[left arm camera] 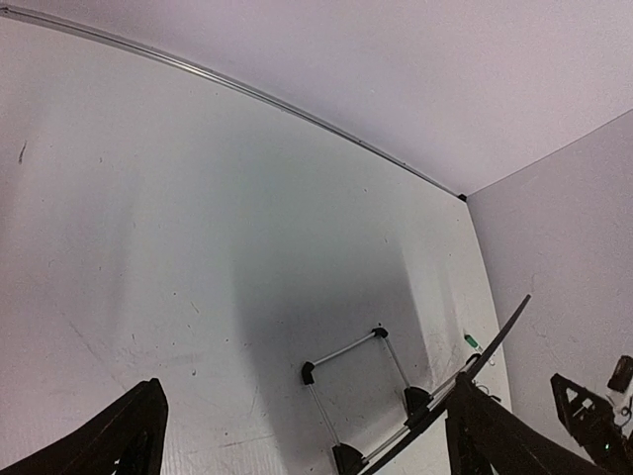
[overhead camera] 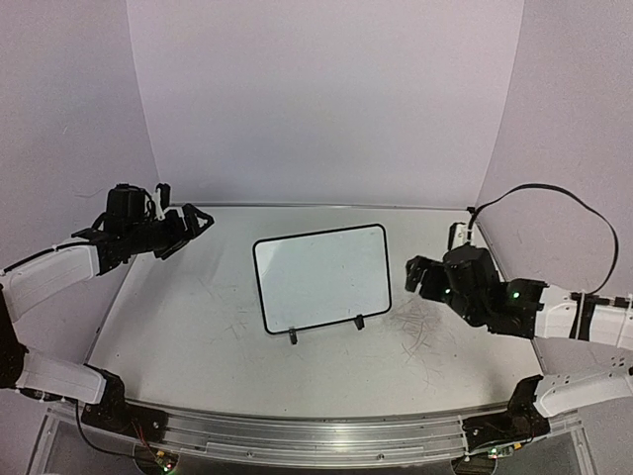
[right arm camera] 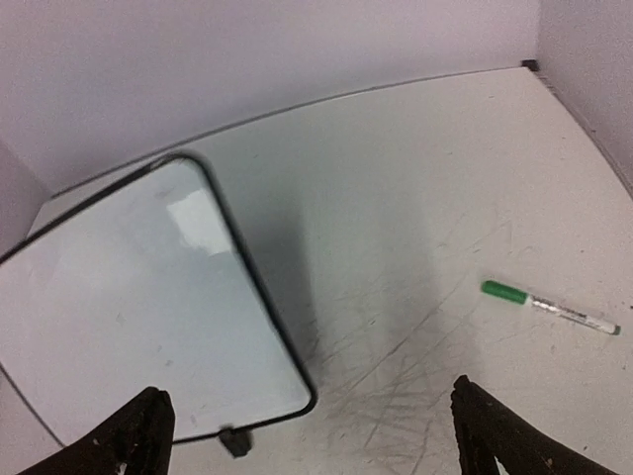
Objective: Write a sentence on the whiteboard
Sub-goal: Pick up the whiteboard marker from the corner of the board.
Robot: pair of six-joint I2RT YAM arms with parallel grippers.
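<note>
The whiteboard stands near the middle of the tabletop, propped on its two small black feet and leaning back on a wire stand, between my two arms. Its face looks blank to me. Neither the overhead view nor my right wrist view shows a sentence in green letters on it, only a pale glare patch near the top corner. If anything faint is there, I cannot make it out.

Off the board's right side, the tabletop carries a patch of grey scribble marks. Beyond them a green marker lies flat on the table, well apart from the board and touching neither of my grippers. I cannot tell whether its cap is on.

My right gripper hangs just beside the board's right edge with its jaws spread wide and nothing between them. My left gripper is raised over the far left of the table, well apart from the board, its jaws likewise fully parted and empty.

As I judge it, none of the writing shows as done. What is left is nearly everything: take up the marker, get its tip bare if it is capped, bring it to the board and put down the whole line, probably with my other arm steadying the board.
</note>
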